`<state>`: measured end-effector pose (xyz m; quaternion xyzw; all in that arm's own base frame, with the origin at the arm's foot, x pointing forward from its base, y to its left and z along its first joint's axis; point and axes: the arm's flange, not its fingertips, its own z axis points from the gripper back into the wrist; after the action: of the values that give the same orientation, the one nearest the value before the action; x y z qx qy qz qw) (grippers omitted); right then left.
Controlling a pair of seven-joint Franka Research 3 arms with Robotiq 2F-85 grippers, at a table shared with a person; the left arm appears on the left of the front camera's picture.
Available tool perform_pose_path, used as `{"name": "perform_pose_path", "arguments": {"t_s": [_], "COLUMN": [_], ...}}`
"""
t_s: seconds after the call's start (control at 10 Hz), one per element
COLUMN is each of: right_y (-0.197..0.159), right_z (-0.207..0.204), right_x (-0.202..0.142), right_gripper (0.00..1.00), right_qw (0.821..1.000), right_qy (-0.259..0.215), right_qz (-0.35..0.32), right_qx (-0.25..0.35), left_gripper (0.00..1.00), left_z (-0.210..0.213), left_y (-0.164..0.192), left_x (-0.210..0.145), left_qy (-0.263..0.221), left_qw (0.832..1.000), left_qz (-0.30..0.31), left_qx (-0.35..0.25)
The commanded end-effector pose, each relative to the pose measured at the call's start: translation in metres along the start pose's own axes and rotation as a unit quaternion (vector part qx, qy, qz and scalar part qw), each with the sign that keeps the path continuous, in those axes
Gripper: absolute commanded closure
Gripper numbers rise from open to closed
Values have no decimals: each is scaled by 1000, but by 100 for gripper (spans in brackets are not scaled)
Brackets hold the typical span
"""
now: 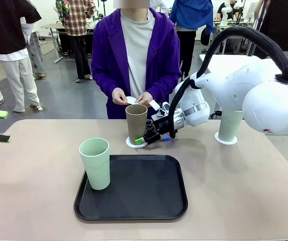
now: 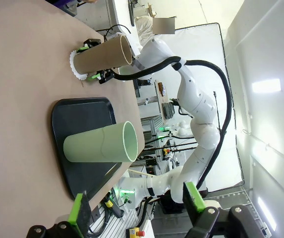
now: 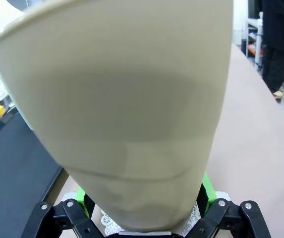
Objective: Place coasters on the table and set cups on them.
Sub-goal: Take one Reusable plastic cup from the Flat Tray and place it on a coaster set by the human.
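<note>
Bench [image 1: 33, 165] bearing tan cup [image 1: 136, 120] upright on lacy coaster [image 1: 130, 144], right pincer [image 1: 142, 139] flanking its base; clenched or released, cannot tell. Left pincer [image 2: 136, 206] spread wide, empty. Green cup [image 1: 96, 163] standing on black tray [image 1: 144, 191].

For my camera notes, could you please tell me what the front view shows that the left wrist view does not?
Front view: the spare coaster held in the person's hands. Left wrist view: a white backdrop behind the right arm. Both: the tan cup on its coaster, the right pincer astride it, and a mint cup on the black tray.
</note>
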<state>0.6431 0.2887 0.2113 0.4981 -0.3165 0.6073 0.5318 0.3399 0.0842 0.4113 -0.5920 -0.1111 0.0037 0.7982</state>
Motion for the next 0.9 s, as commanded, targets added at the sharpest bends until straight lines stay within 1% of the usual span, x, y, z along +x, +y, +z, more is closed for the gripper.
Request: {"name": "perform_pose_path", "arguments": {"t_s": [0.0,0.2,0.7,0.8], "right_y": [13,20,32,39], "right_z": [6,15,40,46], "right_x": [15,22,26,32], "right_gripper": [0,0,0,0], "right_qw": [999,998,994,991], "right_qy": [45,63,93,111], "right_qz": [-16,-14,-36,-47], "right_qx": [-10,-22,-52,-61], "left_gripper": [0,0,0,0], "left_z": [1,1,1,1], "left_y": [0,0,0,0], "left_x": [-1,-1,-1,-1], "left_qy": [-3,-3,-3,-3], "left_qw": [1000,1000,1000,1000], "left_qz": [-7,-7,-7,-7], "left_qx": [-5,-5,-5,-5]}}
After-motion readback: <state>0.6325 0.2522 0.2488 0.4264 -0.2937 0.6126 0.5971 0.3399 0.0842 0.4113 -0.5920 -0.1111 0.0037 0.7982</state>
